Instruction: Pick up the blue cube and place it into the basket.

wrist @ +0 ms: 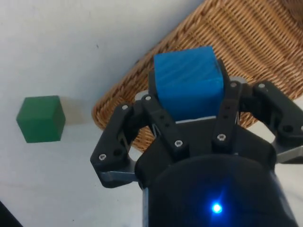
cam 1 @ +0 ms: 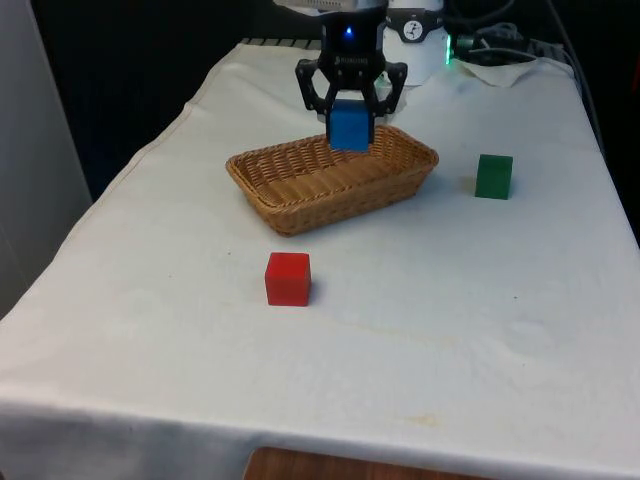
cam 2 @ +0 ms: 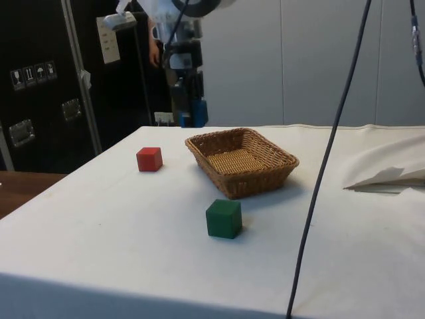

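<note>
My black gripper (cam 1: 351, 125) is shut on the blue cube (cam 1: 350, 127) and holds it in the air above the near rim of the wicker basket (cam 1: 300, 195). From the side, the blue cube (cam 2: 199, 111) hangs above the table by the basket's (cam 2: 262, 179) left side. In the wrist view the blue cube (wrist: 188, 80) sits clamped between the two fingers of the gripper (wrist: 189, 94), with the basket's rim (wrist: 142, 80) right beneath it.
A red cube (cam 1: 288, 278) stands on the white cloth in front of the basket. A green cube (cam 1: 494, 176) stands at the front view's right of the basket. Crumpled paper (cam 2: 388, 176) lies on the cloth near the robot's base.
</note>
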